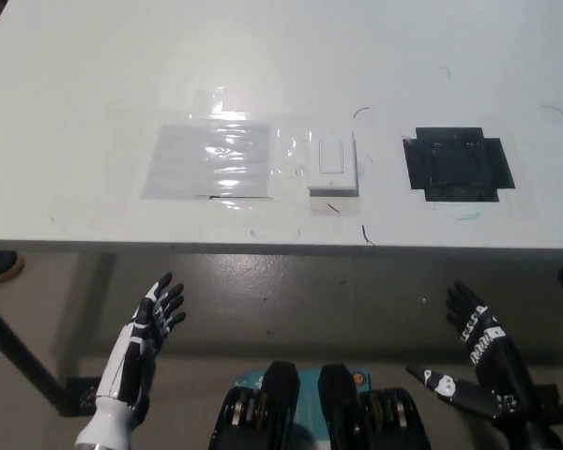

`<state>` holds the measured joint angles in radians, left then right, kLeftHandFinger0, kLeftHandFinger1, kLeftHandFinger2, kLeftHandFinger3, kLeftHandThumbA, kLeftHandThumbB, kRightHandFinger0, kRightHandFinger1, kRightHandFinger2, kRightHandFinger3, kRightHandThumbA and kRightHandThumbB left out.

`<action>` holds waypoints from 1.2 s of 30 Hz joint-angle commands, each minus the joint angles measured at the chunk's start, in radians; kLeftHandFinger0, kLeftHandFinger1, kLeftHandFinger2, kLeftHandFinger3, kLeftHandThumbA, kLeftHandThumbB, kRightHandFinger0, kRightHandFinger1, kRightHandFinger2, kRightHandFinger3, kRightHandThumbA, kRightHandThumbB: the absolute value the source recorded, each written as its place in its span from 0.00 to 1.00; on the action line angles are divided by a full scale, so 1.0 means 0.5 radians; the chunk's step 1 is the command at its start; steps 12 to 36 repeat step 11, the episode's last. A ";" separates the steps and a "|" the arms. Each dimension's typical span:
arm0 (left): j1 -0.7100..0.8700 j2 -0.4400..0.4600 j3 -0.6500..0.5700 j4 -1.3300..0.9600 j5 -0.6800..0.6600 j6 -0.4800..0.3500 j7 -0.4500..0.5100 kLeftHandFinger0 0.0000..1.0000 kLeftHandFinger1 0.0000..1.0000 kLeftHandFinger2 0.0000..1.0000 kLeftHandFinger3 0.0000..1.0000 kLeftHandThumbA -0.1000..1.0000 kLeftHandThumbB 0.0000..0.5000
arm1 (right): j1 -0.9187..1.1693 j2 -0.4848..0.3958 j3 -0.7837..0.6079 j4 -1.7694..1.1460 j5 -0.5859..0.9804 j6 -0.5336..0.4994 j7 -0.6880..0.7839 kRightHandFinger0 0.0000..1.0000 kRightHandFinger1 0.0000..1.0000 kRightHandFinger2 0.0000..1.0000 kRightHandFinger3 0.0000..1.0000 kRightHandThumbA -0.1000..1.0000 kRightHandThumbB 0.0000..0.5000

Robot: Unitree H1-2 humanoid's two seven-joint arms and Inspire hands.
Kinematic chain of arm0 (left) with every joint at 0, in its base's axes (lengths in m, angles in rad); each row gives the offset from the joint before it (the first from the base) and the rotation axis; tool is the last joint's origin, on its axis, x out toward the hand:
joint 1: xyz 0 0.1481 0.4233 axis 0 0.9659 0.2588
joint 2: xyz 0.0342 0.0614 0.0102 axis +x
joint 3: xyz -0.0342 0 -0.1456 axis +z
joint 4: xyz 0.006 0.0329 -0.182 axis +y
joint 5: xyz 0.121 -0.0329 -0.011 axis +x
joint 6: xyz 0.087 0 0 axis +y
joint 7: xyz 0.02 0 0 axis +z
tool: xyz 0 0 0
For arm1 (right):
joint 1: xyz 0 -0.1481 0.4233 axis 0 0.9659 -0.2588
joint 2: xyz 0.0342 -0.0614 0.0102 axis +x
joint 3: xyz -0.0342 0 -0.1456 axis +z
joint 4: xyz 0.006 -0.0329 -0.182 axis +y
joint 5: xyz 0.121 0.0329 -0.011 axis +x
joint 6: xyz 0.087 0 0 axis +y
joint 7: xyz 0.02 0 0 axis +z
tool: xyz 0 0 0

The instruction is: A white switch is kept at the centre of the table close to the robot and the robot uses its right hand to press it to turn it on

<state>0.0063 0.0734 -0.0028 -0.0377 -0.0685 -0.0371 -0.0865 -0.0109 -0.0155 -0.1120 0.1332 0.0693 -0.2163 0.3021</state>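
Near worktop (94, 84) front edge, centre: white switch (332, 164), flat, untouched.
Below the edge, right hand (477, 339) and left hand (148, 323) well apart, fingers spread, holding nothing; likely parked clear. Rectangular plate with narrow upright rocker, beside taped clear sheet (206, 159).

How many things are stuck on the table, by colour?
White: 2 - white rectangular wall switch, pale rectangular sheet under clear shiny tape
Black: 1 - black square tape patch
Total: 3, all on the white table
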 commanded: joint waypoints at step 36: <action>0.043 0.002 -0.038 -0.087 0.023 -0.034 -0.020 1.00 1.00 1.00 1.00 1.00 0.17 | 0.062 -0.072 0.102 -0.109 -0.032 -0.115 -0.076 1.00 1.00 1.00 1.00 0.94 0.18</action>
